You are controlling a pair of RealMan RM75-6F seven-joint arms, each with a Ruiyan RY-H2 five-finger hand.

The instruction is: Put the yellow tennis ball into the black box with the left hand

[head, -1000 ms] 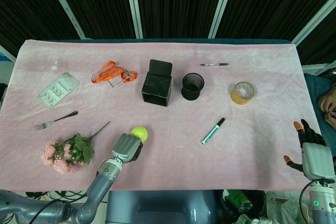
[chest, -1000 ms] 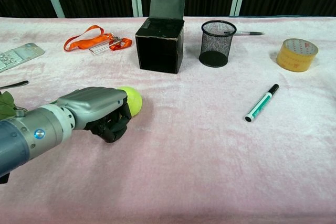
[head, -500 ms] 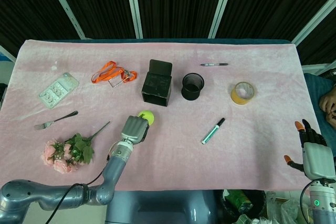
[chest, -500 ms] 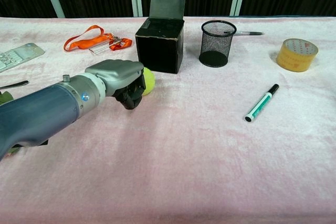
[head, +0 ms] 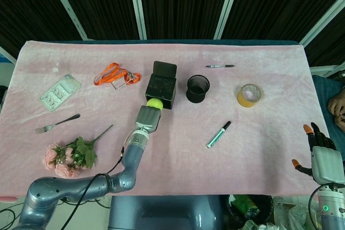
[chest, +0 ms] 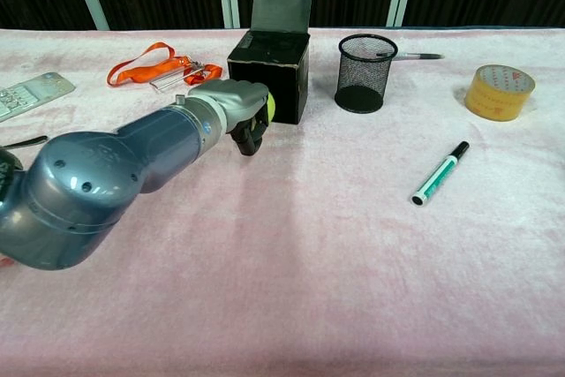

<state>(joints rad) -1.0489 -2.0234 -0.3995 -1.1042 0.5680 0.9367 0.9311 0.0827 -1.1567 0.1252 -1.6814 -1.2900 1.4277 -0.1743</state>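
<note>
My left hand (head: pixel 147 118) (chest: pixel 238 109) grips the yellow tennis ball (head: pixel 154 103) (chest: pixel 269 109) and holds it right at the open front of the black box (head: pixel 161 85) (chest: pixel 275 56). The box lies on its side with its lid flap raised at the back, its opening facing me. In the chest view most of the ball is hidden by my hand and only a yellow sliver shows. My right hand (head: pixel 324 157) hovers over the table's near right corner, fingers spread, holding nothing.
A black mesh cup (head: pixel 198 88) stands right of the box, a tape roll (head: pixel 249 95) further right. A green marker (head: pixel 218 134), a pen (head: pixel 220 66), an orange lanyard (head: pixel 115 74), a blister pack (head: pixel 60 92), a fork (head: pixel 56 123) and flowers (head: pixel 69 156) lie around.
My left arm has stretched forward, carrying the ball from the near middle of the table up to the box's opening. The right hand has stayed put.
</note>
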